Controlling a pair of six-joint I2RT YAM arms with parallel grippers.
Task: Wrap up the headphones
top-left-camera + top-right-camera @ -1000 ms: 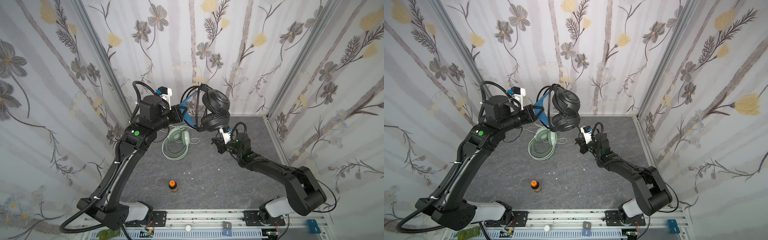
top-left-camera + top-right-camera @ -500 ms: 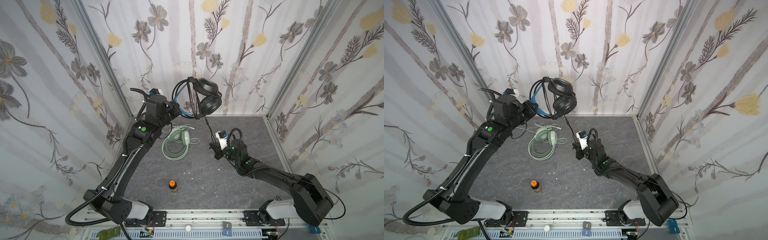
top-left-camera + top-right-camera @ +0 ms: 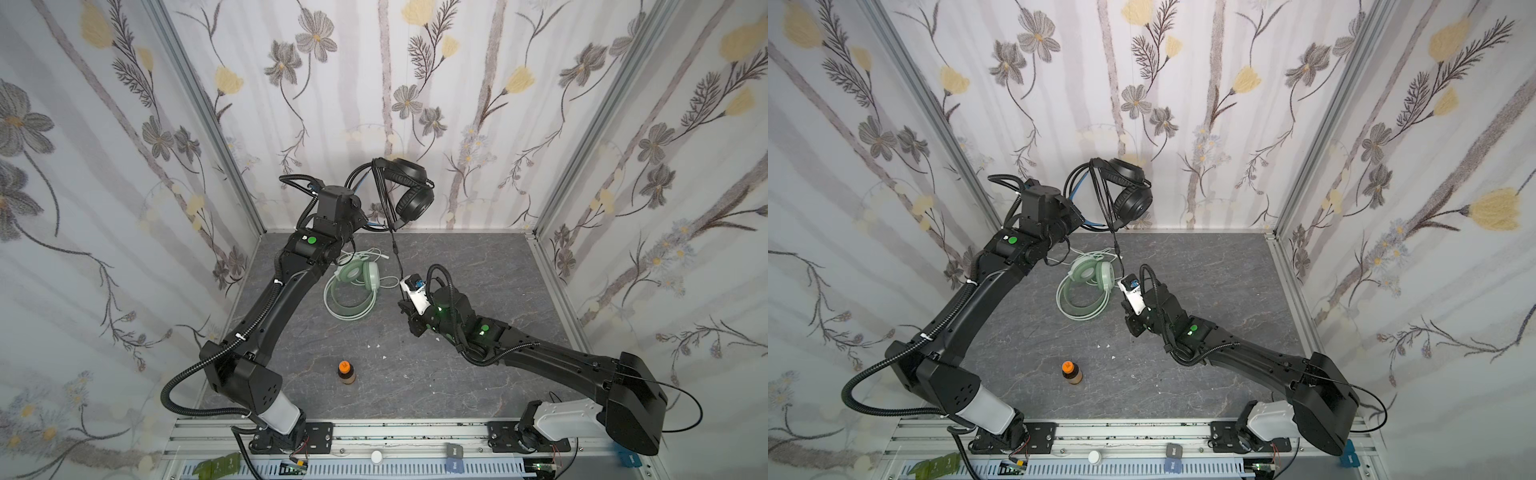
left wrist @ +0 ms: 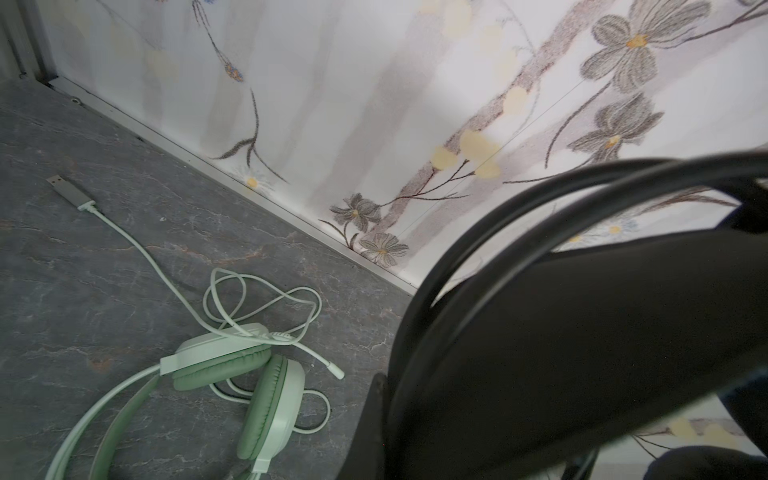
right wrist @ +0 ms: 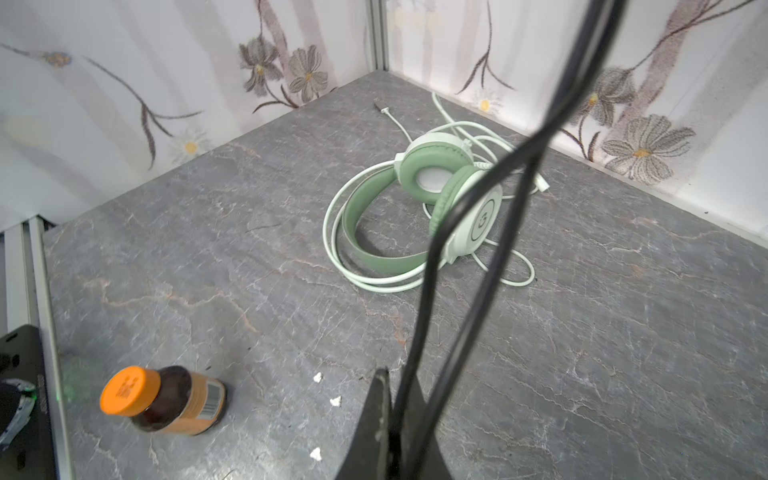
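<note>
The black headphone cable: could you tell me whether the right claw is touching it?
Touching. The right wrist view shows the black cable running down into the shut right claw, pinched between its jaws.

the left arm [image 3: 266, 311] and right arm [image 3: 552, 357] are cased in black, dotted with green lights [image 3: 311, 239], trailed by ribbed conduit [image 3: 178, 378].
</note>
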